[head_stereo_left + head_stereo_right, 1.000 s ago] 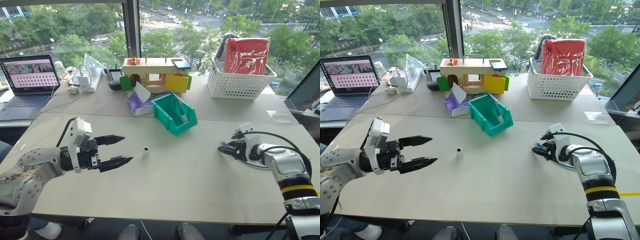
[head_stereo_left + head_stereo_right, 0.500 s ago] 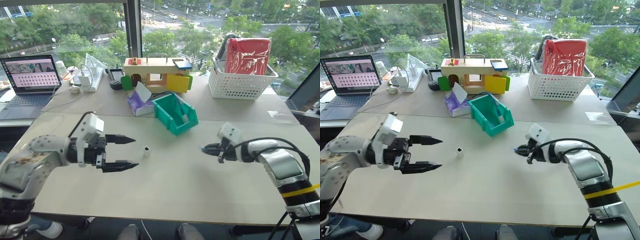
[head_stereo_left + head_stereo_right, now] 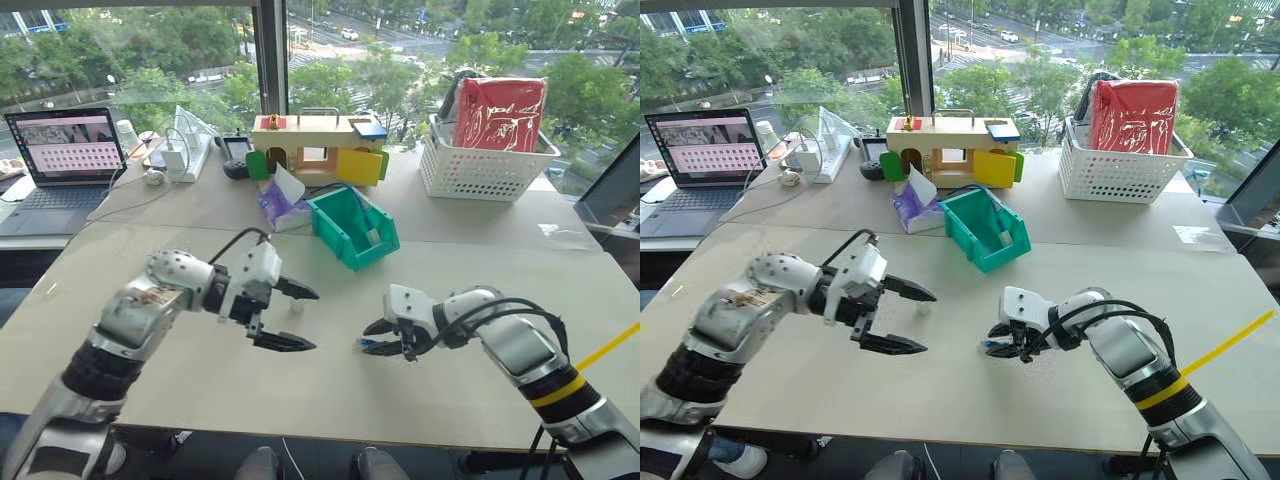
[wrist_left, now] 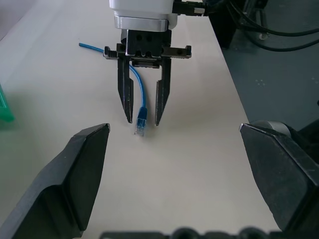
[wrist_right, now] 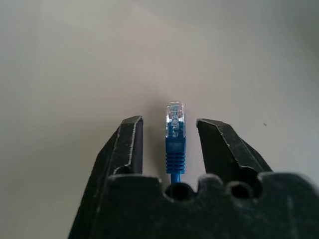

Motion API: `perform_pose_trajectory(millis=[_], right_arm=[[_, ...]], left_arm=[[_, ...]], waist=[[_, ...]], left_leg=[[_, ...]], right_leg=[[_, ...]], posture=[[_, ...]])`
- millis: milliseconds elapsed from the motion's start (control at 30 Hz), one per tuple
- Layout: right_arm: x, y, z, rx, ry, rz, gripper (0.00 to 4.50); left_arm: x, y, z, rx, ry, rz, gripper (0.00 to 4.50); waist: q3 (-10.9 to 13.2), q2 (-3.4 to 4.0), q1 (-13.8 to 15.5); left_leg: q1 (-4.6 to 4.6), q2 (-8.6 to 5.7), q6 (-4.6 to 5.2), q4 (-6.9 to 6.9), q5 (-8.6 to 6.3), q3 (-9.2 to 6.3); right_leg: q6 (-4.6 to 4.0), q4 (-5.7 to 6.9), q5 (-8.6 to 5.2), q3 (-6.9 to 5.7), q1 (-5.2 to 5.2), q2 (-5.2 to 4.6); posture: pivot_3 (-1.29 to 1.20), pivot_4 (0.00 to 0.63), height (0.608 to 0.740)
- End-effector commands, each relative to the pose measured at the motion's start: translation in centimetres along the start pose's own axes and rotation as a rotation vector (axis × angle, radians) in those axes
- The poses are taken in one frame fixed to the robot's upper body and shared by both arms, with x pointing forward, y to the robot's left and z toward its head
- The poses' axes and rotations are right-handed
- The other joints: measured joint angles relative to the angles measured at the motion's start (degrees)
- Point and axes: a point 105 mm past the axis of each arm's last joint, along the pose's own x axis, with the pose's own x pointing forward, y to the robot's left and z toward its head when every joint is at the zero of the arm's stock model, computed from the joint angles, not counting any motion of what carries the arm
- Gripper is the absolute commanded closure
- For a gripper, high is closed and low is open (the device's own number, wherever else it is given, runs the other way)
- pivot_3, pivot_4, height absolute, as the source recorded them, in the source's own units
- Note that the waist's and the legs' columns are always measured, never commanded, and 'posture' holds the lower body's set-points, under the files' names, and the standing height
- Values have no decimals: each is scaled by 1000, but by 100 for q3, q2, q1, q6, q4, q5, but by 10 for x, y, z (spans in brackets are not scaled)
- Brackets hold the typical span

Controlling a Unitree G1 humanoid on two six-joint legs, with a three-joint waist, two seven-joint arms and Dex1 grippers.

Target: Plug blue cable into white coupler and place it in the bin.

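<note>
Both grippers have moved toward frame centre. Right gripper [image 3: 372,338] jaws stand released around the blue cable [image 4: 141,117] plug on the tabletop [image 3: 330,385]; left gripper [image 3: 298,317] jaws gape. Regrasping precedes mating.

On the table stood one teal-green plastic bin [image 3: 352,228], one white lattice basket [image 3: 484,166] — and one open laptop [image 3: 68,153].
</note>
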Motion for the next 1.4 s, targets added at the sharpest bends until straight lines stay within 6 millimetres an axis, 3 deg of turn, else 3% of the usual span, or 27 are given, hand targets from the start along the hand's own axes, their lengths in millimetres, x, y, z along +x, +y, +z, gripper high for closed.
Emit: perform_pose_trajectory(millis=[33,133,367,667,867,933,1033,1200,1333,1400], right_arm=[[-22,-1,27,24,-107,-29,1033],[-39,5,37,50,-143,-43,42],[-79,6,35,83,-101,-201,42],[-97,29,36,215,-151,-305,42],[-103,41,34,271,-148,-360,42],[-108,42,35,294,-161,-391,0],[-111,47,32,330,-147,-414,0],[-107,63,19,383,-68,-386,0],[-102,72,3,461,-19,-370,0],[-97,81,-7,523,-8,-356,0]], left_arm=[[17,-3,2,54,15,0,0],[32,-4,-9,80,53,-15,0],[71,4,-33,126,135,-41,0],[107,24,-39,31,212,-34,0],[109,26,-48,-5,271,-46,0],[106,23,-51,-26,278,-60,258],[101,20,-58,-35,300,-74,1128],[103,17,-56,-43,272,-78,3069],[110,18,-43,-55,186,-65,4285],[113,19,-31,-61,114,-55,4285]], waist=[[0,0,2],[0,0,8],[-1,1,70],[-1,0,90],[-1,1,92],[-1,1,84],[-1,1,70],[-3,2,64],[-3,1,64],[-4,1,90]], left_leg=[[0,0,0,1,0,0],[0,0,0,1,0,-3],[2,-7,0,2,0,-4],[-5,-6,1,3,0,-10],[-12,-10,2,6,-1,-17],[-9,-10,2,6,-1,-18],[-7,-9,2,6,0,-20],[-8,-7,4,6,-2,-25],[-7,-8,4,6,-2,-26],[-8,-11,4,6,-2,-29]], right_leg=[[0,0,0,1,1,0],[1,0,0,1,1,0],[1,-2,0,2,7,-4],[3,-5,2,8,2,3],[9,-9,4,13,5,4],[9,-8,4,14,7,4],[9,-8,5,14,8,6],[9,-10,5,15,9,8],[9,-10,4,17,12,8],[10,-12,4,17,15,8]], posture=[[0,150,737],[0,150,737],[0,150,737],[0,150,737],[0,150,737],[0,150,737],[0,150,737],[0,150,737],[0,150,737],[0,150,737]])
